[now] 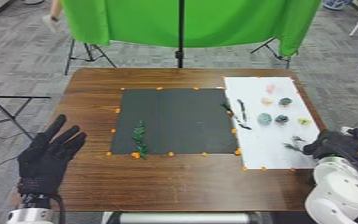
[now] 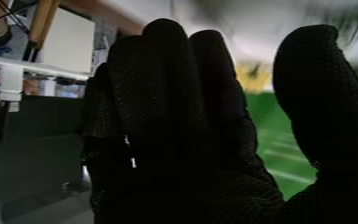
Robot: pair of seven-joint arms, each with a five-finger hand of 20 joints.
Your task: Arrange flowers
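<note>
Head view: the dark sprig (image 1: pixel 293 147) lies on the white sheet (image 1: pixel 264 159), just left of the right hand (image 1: pixel 335 143), the nearer one; the left hand (image 1: pixel 44 157) is spread, well apart. Right wrist view: the right hand's fingers are straight, thumb held away.

Bright head view, blurred wrist-view background

White rounded arm segments, black textured fabric glove on each robot hand (image 1: pixel 49 159), dark cable at left wrist
</note>
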